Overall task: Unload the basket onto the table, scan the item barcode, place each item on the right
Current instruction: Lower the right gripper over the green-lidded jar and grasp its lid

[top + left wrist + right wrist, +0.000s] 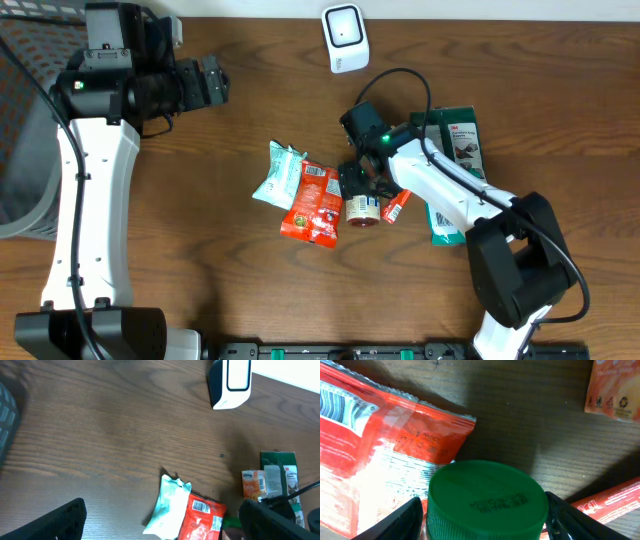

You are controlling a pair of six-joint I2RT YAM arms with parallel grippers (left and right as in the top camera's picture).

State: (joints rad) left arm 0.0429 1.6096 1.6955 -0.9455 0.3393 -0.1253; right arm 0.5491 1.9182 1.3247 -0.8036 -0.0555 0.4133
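Two arms reach over a brown, wood-grained table point(240, 300), and the right gripper point(361, 190) hangs near the table's middle, directly over a small jar point(362, 211) with a green lid point(487, 492). The lid shows in the right wrist camera with a dark printed code across its top, and the jar lies on its side, lid toward the far edge. From overhead only a strip of pale label shows on the near-edge side of the gripper. The fingers point(395, 520) stand spread on either side of the lid, close against its ribbed rim, but I cannot tell whether they press it. A red packet point(313, 203) lies just beside the jar toward the left edge, barcode up, and a red tube point(397, 207) lies toward the right edge. The left gripper point(212, 85) hangs wide apart and empty near the far left corner. A white scanner point(343, 38) stands at the far edge.
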